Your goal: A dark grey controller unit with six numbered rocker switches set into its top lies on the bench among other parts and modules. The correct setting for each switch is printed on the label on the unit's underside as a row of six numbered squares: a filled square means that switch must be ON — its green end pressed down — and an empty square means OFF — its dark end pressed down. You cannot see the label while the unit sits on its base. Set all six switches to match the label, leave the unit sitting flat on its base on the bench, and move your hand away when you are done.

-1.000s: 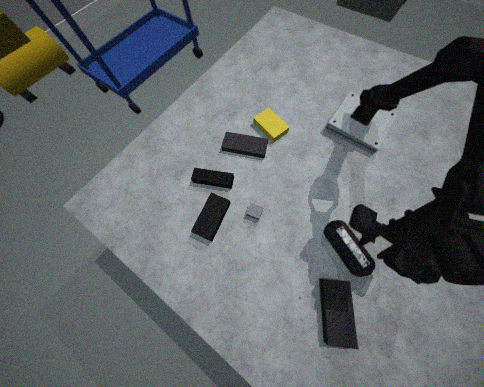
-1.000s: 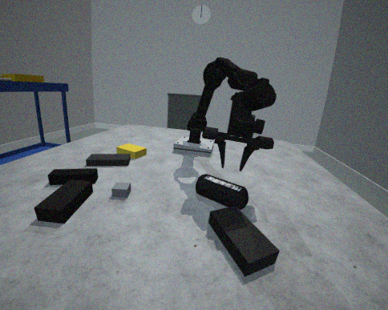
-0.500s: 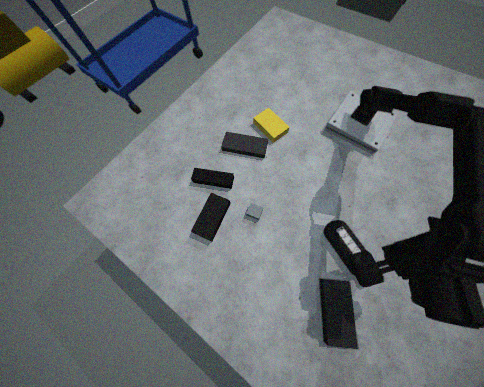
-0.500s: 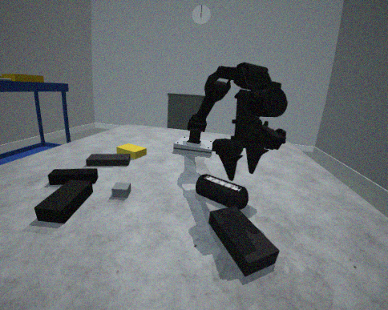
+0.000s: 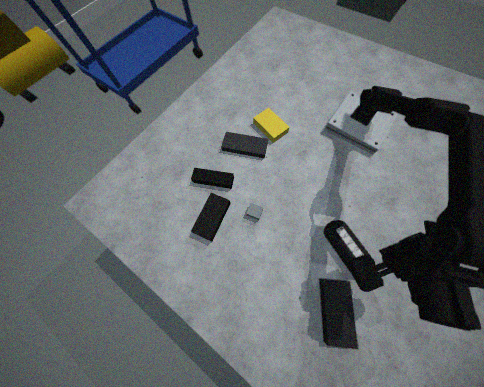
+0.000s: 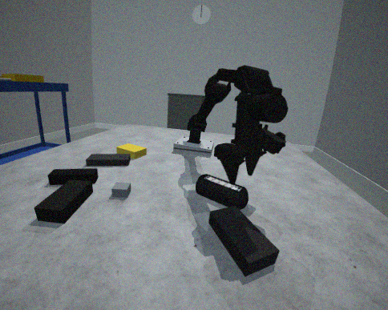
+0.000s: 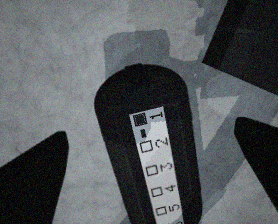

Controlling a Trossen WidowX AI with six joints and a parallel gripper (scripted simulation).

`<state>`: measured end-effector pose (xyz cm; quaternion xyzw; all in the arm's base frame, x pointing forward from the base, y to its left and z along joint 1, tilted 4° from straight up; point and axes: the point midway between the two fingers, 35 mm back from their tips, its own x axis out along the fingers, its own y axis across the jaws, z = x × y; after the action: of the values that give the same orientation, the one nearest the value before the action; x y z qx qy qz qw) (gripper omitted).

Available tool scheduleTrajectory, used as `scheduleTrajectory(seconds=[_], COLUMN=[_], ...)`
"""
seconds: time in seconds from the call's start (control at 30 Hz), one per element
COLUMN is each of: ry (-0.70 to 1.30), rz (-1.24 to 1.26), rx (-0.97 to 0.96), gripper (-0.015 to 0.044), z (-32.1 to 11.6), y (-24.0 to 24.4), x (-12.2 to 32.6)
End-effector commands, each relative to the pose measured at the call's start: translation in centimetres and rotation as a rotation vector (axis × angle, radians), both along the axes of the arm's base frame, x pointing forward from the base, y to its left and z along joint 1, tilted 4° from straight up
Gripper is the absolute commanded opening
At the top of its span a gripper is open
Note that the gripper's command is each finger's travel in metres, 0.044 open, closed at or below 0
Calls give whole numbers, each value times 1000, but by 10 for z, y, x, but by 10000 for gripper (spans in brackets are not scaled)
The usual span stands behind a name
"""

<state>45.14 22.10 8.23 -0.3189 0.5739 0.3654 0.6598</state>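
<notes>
Two fingertips of the gripper [image 5: 424, 273] [image 6: 240, 178] [image 7: 151, 170] are spread wide, one on each side of the controller unit [image 5: 353, 256] [image 6: 221, 191] [image 7: 115, 115], with nothing held. The unit lies on the bench [image 5: 279, 273] [image 6: 147, 239] [image 7: 45, 65] with its label [image 5: 350, 242] [image 6: 217, 182] [image 7: 159, 145] up. In the wrist view, its long side runs up and down between the fingers, tipped a little, so closing them should pinch its narrow way. That seems right for picking it up and rolling it over. Square 1 is filled, and 2 to 5 are empty; I can't read square 6. A dark block [image 5: 339, 313] [image 6: 244, 239] [image 7: 250, 50] sits just past one end and could get bumped. The small grey block [image 5: 254, 211] [image 6: 121, 189] and the yellow block [image 5: 271, 124] [image 6: 131, 150] are well away.
</notes>
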Motion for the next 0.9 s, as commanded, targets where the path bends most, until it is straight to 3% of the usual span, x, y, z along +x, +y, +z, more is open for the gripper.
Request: scheduleTrajectory(seconds=[0.0, 0.87], ry=[13, 42], rz=[24, 151], rx=[-6, -40], gripper=[440, 440], z=[-11, -53], y=[1, 6], x=[1, 3])
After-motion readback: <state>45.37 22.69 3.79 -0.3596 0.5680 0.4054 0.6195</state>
